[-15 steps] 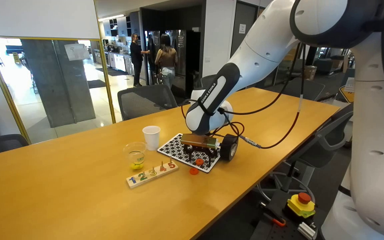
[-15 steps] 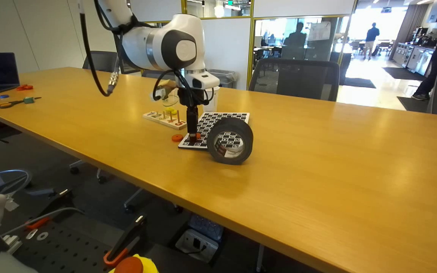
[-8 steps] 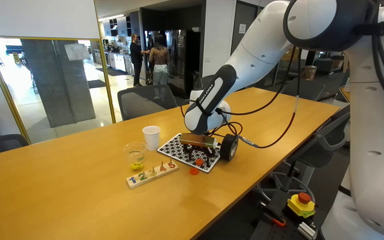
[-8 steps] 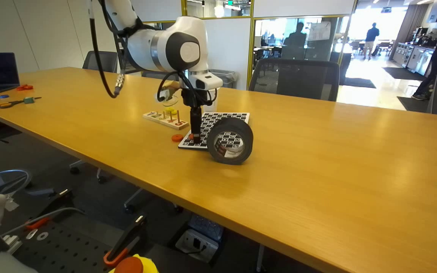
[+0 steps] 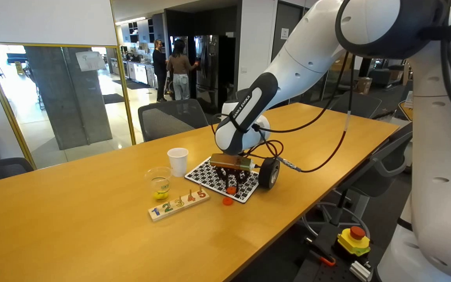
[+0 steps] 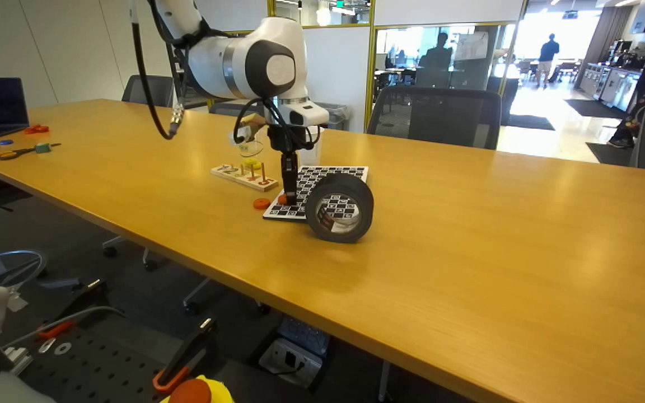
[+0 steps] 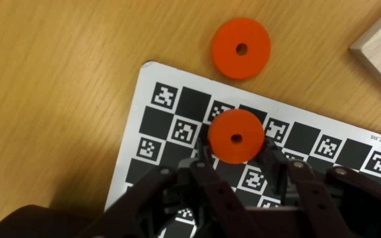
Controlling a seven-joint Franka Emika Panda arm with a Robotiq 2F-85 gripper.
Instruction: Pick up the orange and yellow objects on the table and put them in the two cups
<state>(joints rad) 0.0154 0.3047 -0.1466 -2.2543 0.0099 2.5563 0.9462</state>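
Pinching orange disc [image 7: 235, 126] near mat [image 5: 206, 175] corner: end effector [image 7: 236, 147]. Outstanding: this, loose disc [image 7: 230, 54]. Done, seemingly: yellow pieces [image 5: 161, 195], clear cup [image 5: 159, 182].

Orange discs [image 7: 241, 64]; white cup [image 5: 178, 161]; yellow piece [image 5: 161, 195]; black-and-white checkered board [image 5: 206, 176].

White arm [image 5: 307, 58] slanting down, wrist [image 6: 269, 70] bent, gripper [image 7: 236, 140] pointing straight down, fingers [image 7: 275, 162] clamped in a grip (tips apart)
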